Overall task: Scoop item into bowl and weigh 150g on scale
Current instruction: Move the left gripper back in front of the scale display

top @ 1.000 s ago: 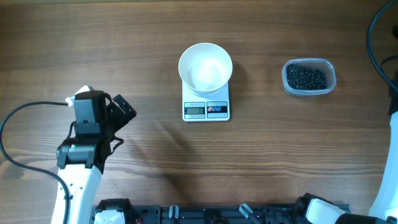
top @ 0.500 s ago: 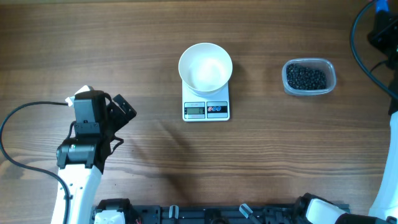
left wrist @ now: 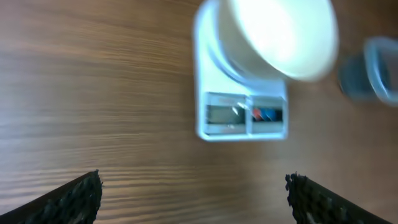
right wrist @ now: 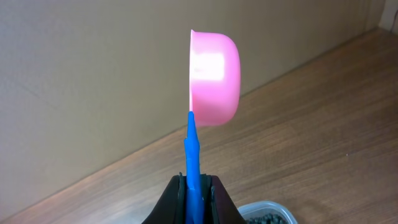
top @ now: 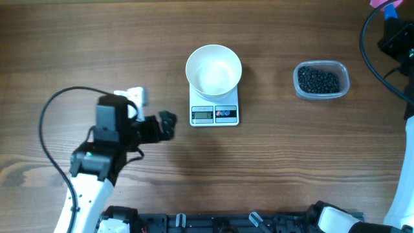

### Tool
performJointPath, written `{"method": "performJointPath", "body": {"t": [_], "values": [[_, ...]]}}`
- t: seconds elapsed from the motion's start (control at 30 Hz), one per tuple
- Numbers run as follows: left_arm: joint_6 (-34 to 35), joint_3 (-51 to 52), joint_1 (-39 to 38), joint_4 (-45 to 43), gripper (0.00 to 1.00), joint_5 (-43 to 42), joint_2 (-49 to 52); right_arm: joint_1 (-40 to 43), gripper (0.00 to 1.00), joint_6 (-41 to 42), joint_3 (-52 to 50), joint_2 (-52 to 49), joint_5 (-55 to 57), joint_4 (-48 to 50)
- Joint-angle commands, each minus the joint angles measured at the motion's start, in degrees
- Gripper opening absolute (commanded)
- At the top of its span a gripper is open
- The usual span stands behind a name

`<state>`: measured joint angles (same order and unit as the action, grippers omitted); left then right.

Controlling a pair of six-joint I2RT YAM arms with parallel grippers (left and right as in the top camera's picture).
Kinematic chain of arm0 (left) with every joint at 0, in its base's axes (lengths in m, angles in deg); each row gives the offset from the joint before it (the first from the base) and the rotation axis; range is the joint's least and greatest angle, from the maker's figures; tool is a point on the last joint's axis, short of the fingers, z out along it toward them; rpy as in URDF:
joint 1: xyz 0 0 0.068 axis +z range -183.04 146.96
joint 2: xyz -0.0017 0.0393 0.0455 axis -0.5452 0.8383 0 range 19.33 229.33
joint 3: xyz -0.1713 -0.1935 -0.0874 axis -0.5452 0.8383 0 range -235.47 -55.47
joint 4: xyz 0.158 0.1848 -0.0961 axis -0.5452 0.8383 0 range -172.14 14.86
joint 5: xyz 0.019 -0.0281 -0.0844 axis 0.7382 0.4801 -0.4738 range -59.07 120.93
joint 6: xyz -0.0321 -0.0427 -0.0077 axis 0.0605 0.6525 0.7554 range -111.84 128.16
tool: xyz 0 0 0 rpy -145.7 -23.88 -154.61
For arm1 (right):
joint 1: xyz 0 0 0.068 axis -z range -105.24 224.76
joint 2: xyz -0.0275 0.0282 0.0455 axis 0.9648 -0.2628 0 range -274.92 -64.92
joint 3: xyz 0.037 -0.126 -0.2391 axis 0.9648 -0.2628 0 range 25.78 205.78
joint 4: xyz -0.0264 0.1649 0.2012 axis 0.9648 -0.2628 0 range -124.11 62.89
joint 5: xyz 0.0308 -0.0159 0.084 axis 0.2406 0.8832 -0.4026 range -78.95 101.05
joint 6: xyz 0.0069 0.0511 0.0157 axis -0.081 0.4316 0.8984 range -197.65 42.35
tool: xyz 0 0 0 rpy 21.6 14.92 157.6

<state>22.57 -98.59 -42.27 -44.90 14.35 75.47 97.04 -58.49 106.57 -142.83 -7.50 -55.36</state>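
The white bowl [top: 213,70] stands empty on the white scale [top: 215,114] at the table's middle. The item, a heap of small black beans [top: 318,81], lies in a clear plastic tub [top: 341,71] to the right. My left gripper [top: 163,126] hovers just left of the scale, open and empty. In the left wrist view its fingertips [left wrist: 78,198] stand far apart, with the scale [left wrist: 242,118] and bowl [left wrist: 280,34] ahead. My right gripper [right wrist: 194,194] is shut on the blue handle [right wrist: 191,152] of a pink scoop [right wrist: 214,78], held high near the table's back right corner [top: 390,19].
A black cable [top: 58,103] loops from the left arm over the wood table [top: 291,162]. The right arm's cable [top: 369,48] hangs close to the tub. A beige wall [right wrist: 93,74] rises behind the table in the right wrist view.
My left arm has swung right, from the table's left side to just beside the scale. The right gripper with the pink scoop has come into the overhead view at the top right.
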Motion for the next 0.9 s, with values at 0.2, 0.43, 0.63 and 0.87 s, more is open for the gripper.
{"method": "performJointPath", "body": {"t": [0.2, 0.43, 0.63, 0.87], "values": [[-3.3, 0.2, -22.3, -1.0, 1.0, 19.2, -2.4, 0.1, 0.04, -1.1, 0.9, 0.4, -4.0, -1.6], [-2.8, 0.2, -24.9, -4.4, 1.0, 22.6, 0.2, 0.1, 0.05, -1.2, 0.9, 0.4, -5.6, -3.2], [-2.9, 0.2, -24.9, -8.0, 1.0, 22.7, 0.5, 0.1, 0.04, -1.2, 0.9, 0.7, -5.6, -4.2], [-2.9, 0.2, -24.9, -7.9, 1.0, 22.6, 1.7, 0.1, 0.04, -1.2, 0.9, 0.7, -5.6, -4.4]]}}
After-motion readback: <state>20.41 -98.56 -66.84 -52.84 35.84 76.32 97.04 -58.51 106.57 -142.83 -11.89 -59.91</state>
